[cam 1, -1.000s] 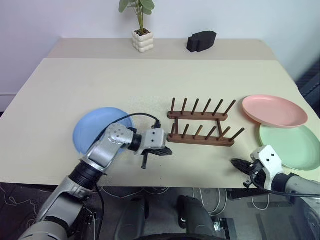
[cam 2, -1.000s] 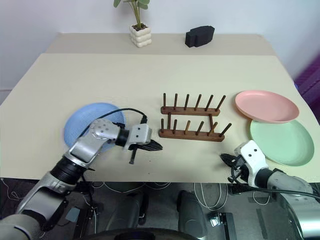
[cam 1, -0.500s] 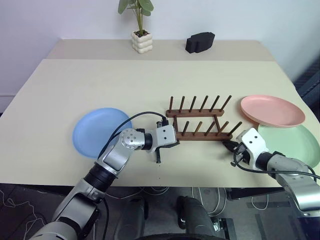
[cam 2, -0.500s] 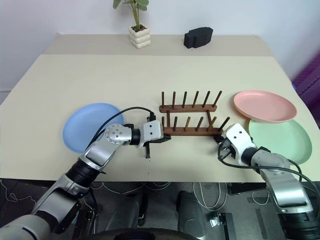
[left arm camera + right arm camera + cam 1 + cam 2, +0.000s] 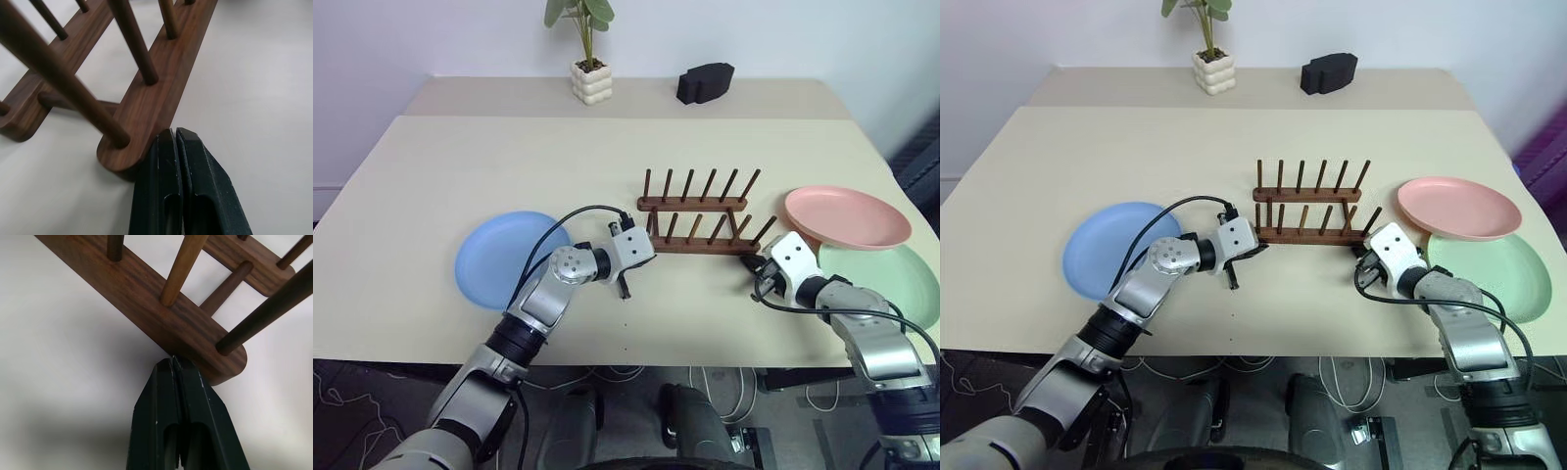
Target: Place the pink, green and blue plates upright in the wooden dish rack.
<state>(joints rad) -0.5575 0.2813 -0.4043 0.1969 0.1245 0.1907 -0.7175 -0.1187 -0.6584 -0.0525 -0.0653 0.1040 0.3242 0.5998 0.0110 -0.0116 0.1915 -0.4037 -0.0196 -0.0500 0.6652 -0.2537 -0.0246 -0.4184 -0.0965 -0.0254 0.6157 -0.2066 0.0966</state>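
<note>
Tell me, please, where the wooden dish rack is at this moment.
The wooden dish rack stands near the table's middle, between the shut left gripper and shut right gripper, with the pink plate to its right.

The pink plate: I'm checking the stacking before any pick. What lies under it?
The pink plate overlaps the far edge of the green plate, on the table. The overlapped strip of green rim is hidden.

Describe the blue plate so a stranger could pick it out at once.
On the beige table, look to the robot's left of the wooden dish rack. The blue plate lies flat there alone, beside the left arm; the pink plate and green plate sit together on the far right.
</note>
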